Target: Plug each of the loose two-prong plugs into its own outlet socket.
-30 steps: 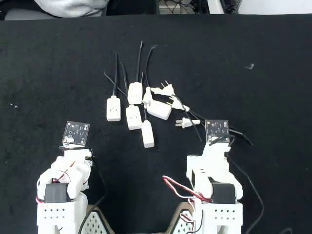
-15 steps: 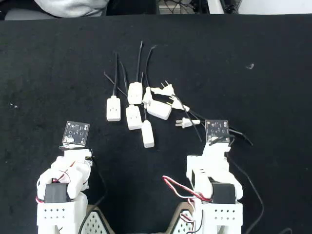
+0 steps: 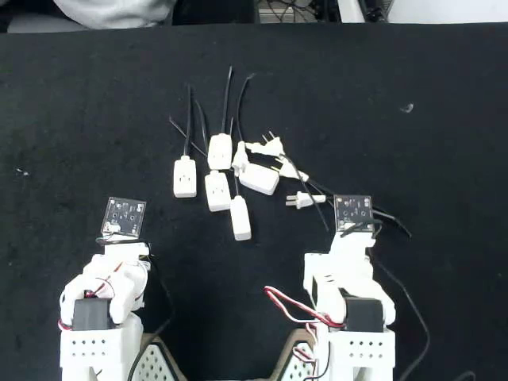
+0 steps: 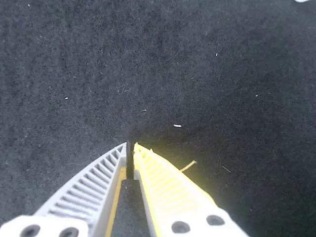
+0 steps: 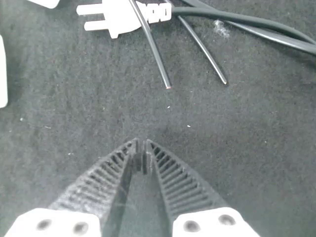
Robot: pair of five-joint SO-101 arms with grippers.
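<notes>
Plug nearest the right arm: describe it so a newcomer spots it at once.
On the black table, find the white cluster of sockets and plugs. The plug lies at its edge closest to the right arm, set off alone, with a thin black cable crossing it.

Black worktop, and on it a cluster of white sockets with cords; one plug lies ahead of the right end effector.
</notes>
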